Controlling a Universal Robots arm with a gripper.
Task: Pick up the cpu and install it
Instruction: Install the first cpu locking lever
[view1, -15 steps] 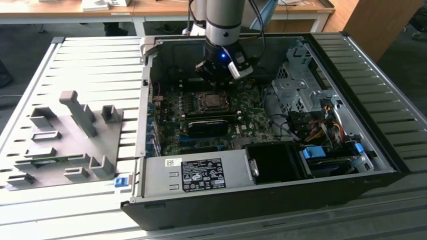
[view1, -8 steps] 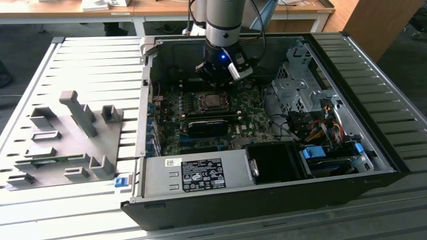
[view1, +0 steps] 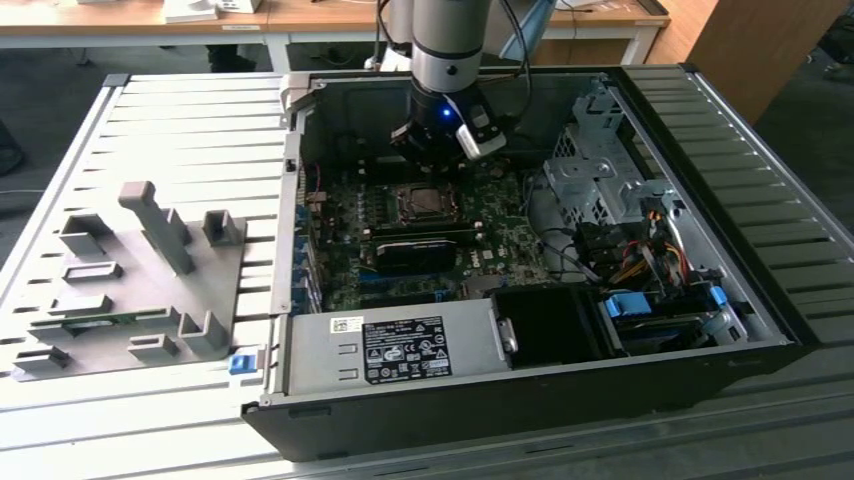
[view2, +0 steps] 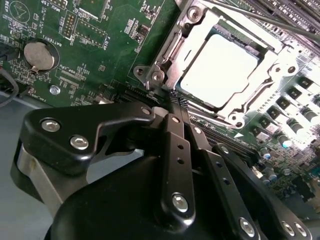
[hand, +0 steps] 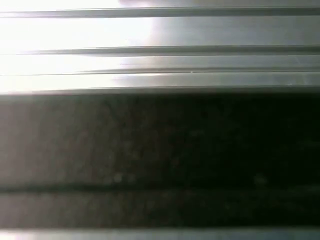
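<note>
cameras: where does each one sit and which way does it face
Exterior view: off the arm, above the open case, showing the arm and gripper.
Second wrist view: on the arm, looking past the gripper at the cpu in its socket.
First wrist view: on the arm, facing metal slats.
Shared: exterior and second wrist views both show the socket.

Lab (slatted bench (view1: 160, 110), office desks (view1: 320, 15))

motherboard (view1: 400, 250) partly hidden by arm (view1: 447, 60)
</note>
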